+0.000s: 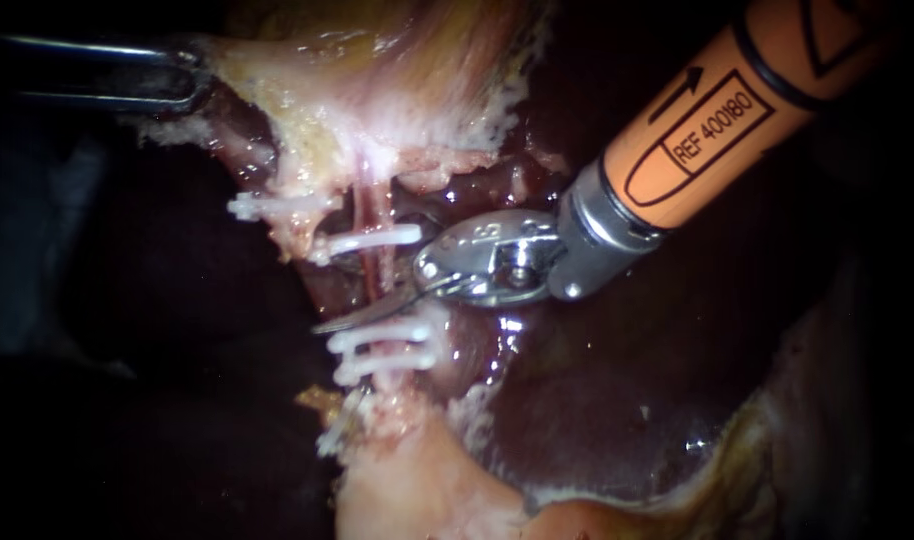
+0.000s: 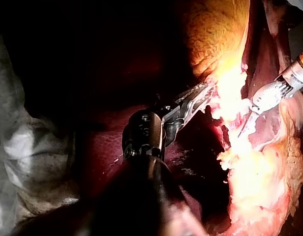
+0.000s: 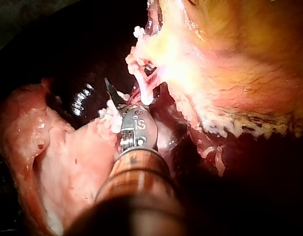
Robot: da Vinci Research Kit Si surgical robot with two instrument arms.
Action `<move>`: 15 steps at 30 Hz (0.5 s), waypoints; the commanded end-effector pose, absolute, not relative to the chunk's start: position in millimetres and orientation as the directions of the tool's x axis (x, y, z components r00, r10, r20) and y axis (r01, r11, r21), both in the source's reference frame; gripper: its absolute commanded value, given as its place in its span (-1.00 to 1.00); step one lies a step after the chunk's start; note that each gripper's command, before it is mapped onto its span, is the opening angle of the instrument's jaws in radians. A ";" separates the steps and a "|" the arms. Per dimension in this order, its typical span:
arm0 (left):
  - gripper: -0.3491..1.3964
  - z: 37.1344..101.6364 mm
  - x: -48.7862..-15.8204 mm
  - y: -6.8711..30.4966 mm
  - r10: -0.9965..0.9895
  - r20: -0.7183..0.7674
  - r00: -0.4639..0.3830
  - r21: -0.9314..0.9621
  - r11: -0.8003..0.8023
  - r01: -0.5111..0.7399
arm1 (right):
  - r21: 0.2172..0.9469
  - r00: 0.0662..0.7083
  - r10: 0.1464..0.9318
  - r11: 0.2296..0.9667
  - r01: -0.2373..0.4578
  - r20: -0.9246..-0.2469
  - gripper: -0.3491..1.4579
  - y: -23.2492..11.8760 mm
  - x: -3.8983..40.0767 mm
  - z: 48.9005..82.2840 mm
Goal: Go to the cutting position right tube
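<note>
Endoscope view, supported by both wrist views. My left instrument [image 1: 190, 78] is coming in from the left, and its jaws are clamping the pale edge of the gallbladder [image 1: 377, 90], both jaws pressing on that tissue. The left wrist view is showing the same grip, with the jaw tips lying buried in the bright tissue. The right tube [image 1: 374, 270] is running down from the gallbladder toward the pale tissue below, and the dark liver [image 1: 597, 400] is lying behind it and to its right. An upper clip [image 1: 372, 240] is sitting across the tube, and two lower clips [image 1: 387, 335] are sitting across it farther down, one just beneath the other. My right instrument [image 1: 352, 316], on its orange shaft [image 1: 697, 130], is coming in from the upper right, and its tip is resting at the tube between the upper clip and the lower clips. One thin blade [image 1: 377, 308] is crossing in front of the tube just above the lower clips, its point reaching past the tube's left side. Only this blade is showing, so I cannot tell whether the tip is standing apart or together, nor whether the tube is lying within it. A further clip [image 1: 277, 207] is sitting on pale tissue to the left of the tube, apart from the blade.
</note>
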State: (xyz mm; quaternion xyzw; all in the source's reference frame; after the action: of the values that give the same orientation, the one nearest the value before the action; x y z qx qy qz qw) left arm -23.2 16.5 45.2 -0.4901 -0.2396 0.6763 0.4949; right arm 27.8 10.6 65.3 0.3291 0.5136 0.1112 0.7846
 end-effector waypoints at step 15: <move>-1.00 45.2 -23.1 16.5 0.904 -0.426 -0.029 -0.809 -0.395 -0.435 | 0.640 0.396 0.532 0.735 0.223 -0.749 0.86 9.4 28.2 63.1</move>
State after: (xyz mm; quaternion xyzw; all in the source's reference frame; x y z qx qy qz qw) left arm -23.1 16.4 45.2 -0.4897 -0.2391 0.6764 0.4955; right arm 28.3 9.2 62.8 0.3515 0.5409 0.0998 0.7576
